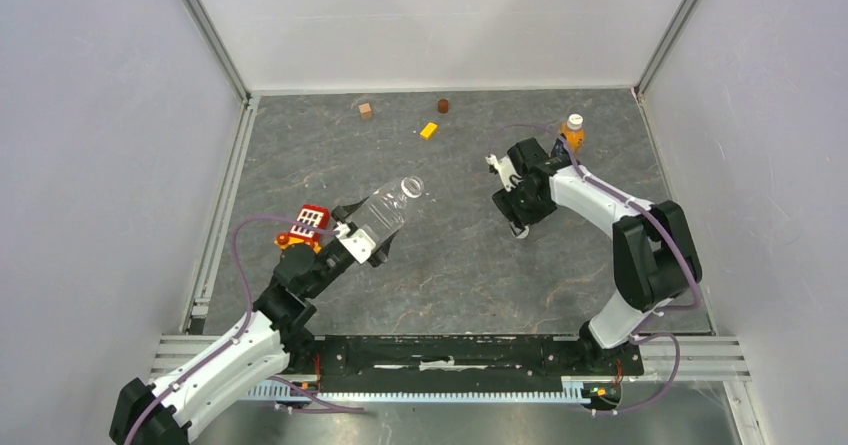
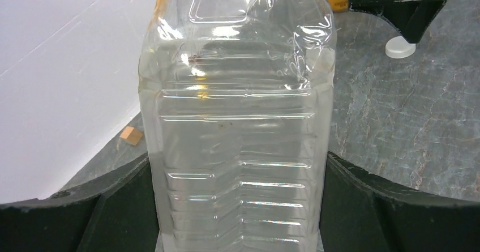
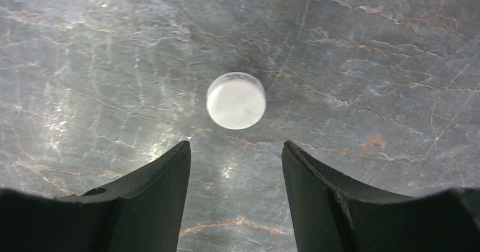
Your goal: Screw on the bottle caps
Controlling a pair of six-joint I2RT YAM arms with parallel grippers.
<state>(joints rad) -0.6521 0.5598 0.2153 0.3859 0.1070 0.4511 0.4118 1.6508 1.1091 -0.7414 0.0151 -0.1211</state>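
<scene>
My left gripper [image 1: 362, 237] is shut on the clear bottle [image 1: 390, 208], held tilted above the table with its open neck pointing up and to the right. In the left wrist view the bottle [image 2: 235, 127] fills the space between both fingers. My right gripper [image 3: 235, 147] points down at the table, open, with nothing between its fingers. A white bottle cap [image 3: 236, 100] lies flat on the table just beyond its fingertips, and this cap [image 2: 400, 48] also shows in the left wrist view. The small orange bottle [image 1: 572, 137] stands behind the right arm with a white cap [image 1: 574, 121] on top.
At the back of the table lie a brown cube [image 1: 366, 111], a dark brown cylinder [image 1: 443, 105] and a yellow block [image 1: 429, 130]. A red and orange toy [image 1: 308, 223] sits beside the left arm. White walls close in the back and both sides.
</scene>
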